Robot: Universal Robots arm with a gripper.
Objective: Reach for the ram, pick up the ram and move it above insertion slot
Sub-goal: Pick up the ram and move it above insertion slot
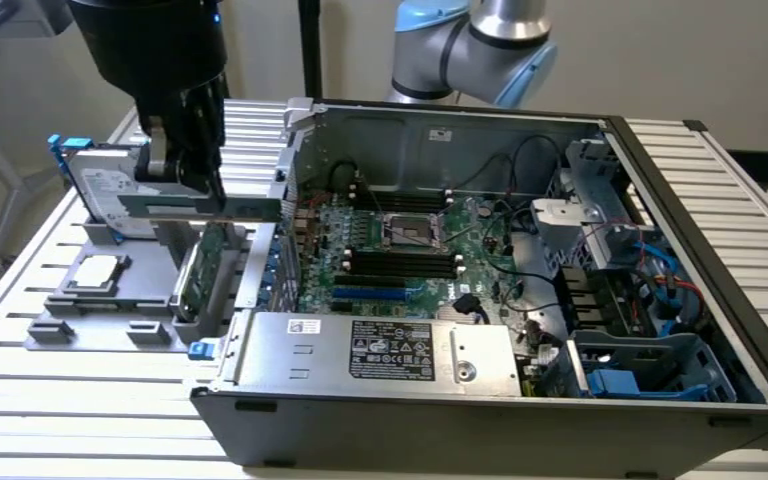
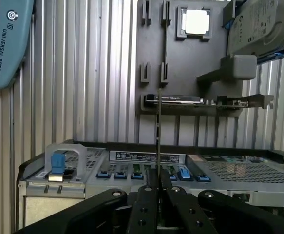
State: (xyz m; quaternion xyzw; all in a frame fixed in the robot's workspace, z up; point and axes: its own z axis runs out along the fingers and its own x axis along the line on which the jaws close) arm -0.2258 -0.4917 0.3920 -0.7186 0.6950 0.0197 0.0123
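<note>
The ram (image 1: 231,209) is a long thin green stick held level in the air, and my black gripper (image 1: 187,192) is shut on it. It hangs above the grey holder tray (image 1: 57,325), just outside the open computer case's wall on the exterior view's left. In the wrist view the ram (image 2: 159,131) is edge-on, a thin vertical line rising from between my closed fingers (image 2: 144,204). The black memory slots (image 1: 398,263) lie on the motherboard inside the case, toward the exterior view's right of the ram.
The holder tray also carries a processor chip (image 1: 97,270), a silver hard drive (image 1: 101,180) and a green expansion card with a metal bracket (image 1: 201,272). The case's power supply (image 1: 371,350) sits at the front. A second arm (image 1: 491,45) stands behind the case.
</note>
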